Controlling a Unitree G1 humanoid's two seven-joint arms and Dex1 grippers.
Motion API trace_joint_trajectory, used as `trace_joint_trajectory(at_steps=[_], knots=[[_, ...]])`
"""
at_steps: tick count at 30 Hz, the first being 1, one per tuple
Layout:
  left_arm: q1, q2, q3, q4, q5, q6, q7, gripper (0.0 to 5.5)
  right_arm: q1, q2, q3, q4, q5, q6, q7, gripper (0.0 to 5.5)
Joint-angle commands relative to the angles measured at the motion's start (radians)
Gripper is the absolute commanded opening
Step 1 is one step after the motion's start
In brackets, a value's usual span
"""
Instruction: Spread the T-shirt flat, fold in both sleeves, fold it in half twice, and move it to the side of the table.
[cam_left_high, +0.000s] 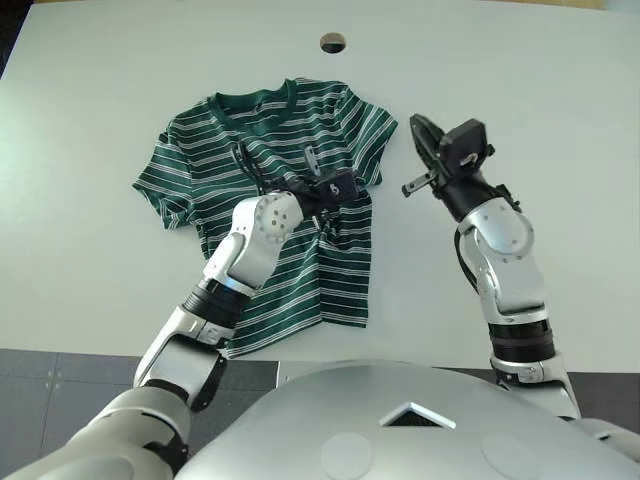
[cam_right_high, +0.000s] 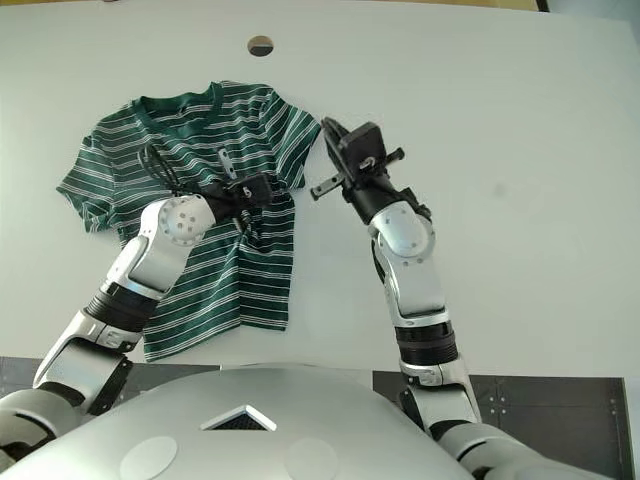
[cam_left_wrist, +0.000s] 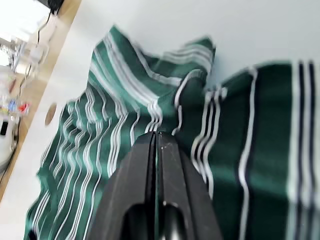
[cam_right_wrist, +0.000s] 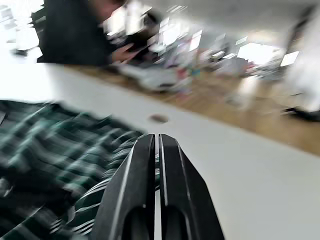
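The T-shirt lies on the table, collar far from me, hem near. My left gripper has its jaws together, cloth right under them; I can't tell if they pinch it. My right gripper has its jaws together too, with one sleeve just beside them, so that arm is nearer.

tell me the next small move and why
Probably open the right pincer and lower it onto the right sleeve: the shirt already lies spread, both sleeves are still out, and that pincer hangs shut just beside that sleeve.
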Motion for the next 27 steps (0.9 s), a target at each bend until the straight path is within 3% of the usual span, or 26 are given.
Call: trace_joint_trajectory(at_steps=[1,6,13,18,27], knots=[[0.070,0.038,0.204,-0.180,-0.147,0.036,-0.008,0.10,-0.108,0.047,0.038,0.100,0.034,0.075,0.047,0.13],[0.092,0.016,0.403,-0.196,-0.286,0.071,0.063,0.10,-0.212,0.111,0.056,0.269,0.050,0.115,0.071,0.13],[0.038,-0.043,0.456,-0.180,-0.363,0.068,0.154,0.10,-0.315,0.090,0.050,0.468,0.027,0.274,0.088,0.13],[0.034,-0.053,0.452,-0.216,-0.393,0.073,0.170,0.10,-0.329,-0.022,0.061,0.445,-0.015,0.416,0.113,0.13],[0.040,-0.057,0.443,-0.250,-0.411,0.068,0.184,0.10,-0.231,-0.287,0.042,0.420,-0.065,0.408,0.189,0.13]])
